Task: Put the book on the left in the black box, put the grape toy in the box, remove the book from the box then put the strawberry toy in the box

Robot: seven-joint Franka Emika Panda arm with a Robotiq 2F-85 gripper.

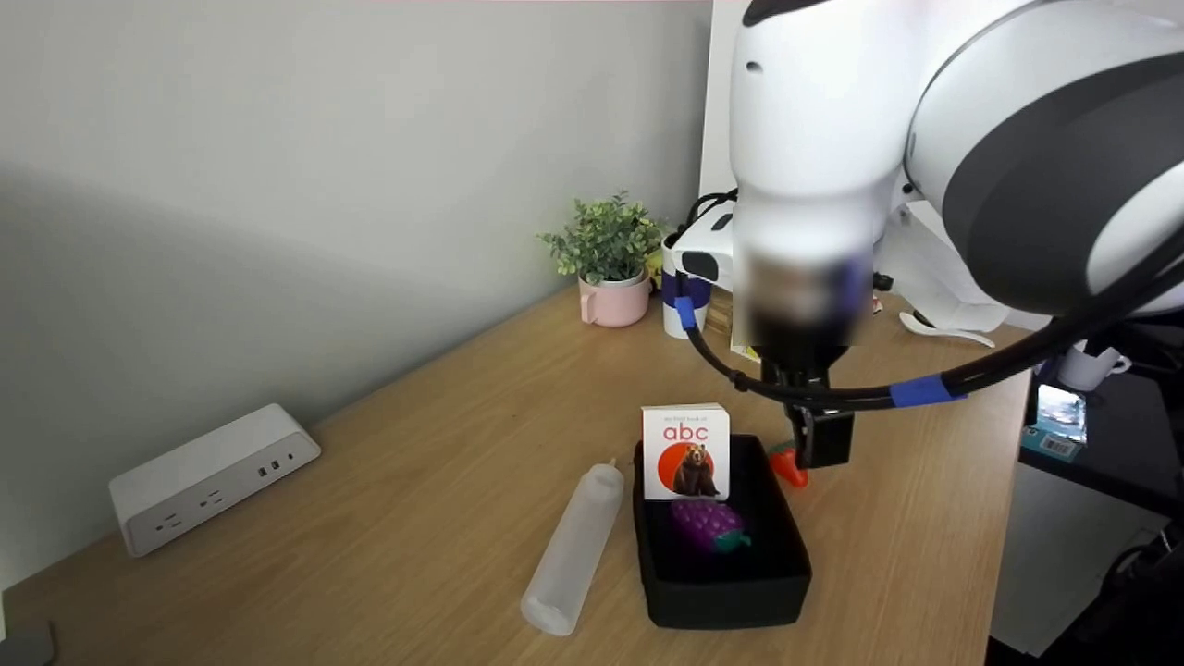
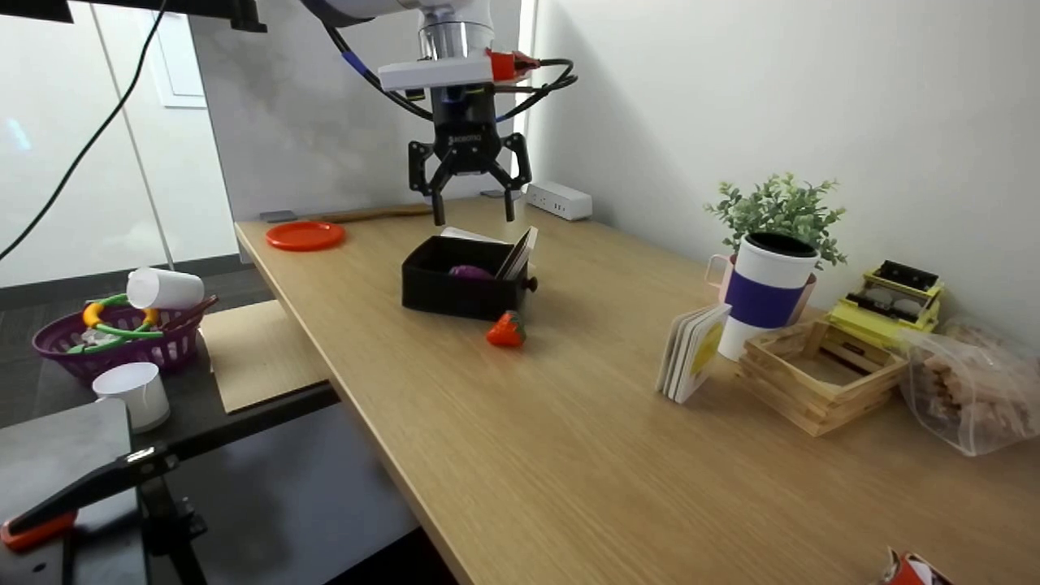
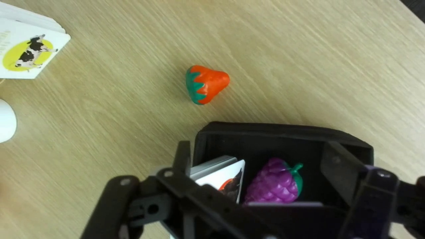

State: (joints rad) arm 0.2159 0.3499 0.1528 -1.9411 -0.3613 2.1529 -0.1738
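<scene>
The black box (image 1: 731, 603) rests on the table, and in it the book (image 1: 686, 453) with the red circle and bear leans tilted at one end, rising above the rim. Beside the book on the box floor lies the grape toy (image 3: 274, 182), purple with a green stem. Just outside the box, on the table, is the strawberry toy (image 2: 507, 330), red with a green cap (image 3: 196, 87). My gripper (image 2: 474, 221) hangs over the box with its fingers wide apart and nothing between them. In the wrist view its parts cover some of the book and box.
A translucent bottle (image 1: 575, 550) lies along the box's side. The paler cow book (image 2: 691, 353) stands near a cup (image 2: 764, 296), a wooden crate (image 2: 821, 378) and a potted plant (image 1: 610, 264). Farther off are a power strip (image 1: 213, 476) and a red plate (image 2: 305, 236).
</scene>
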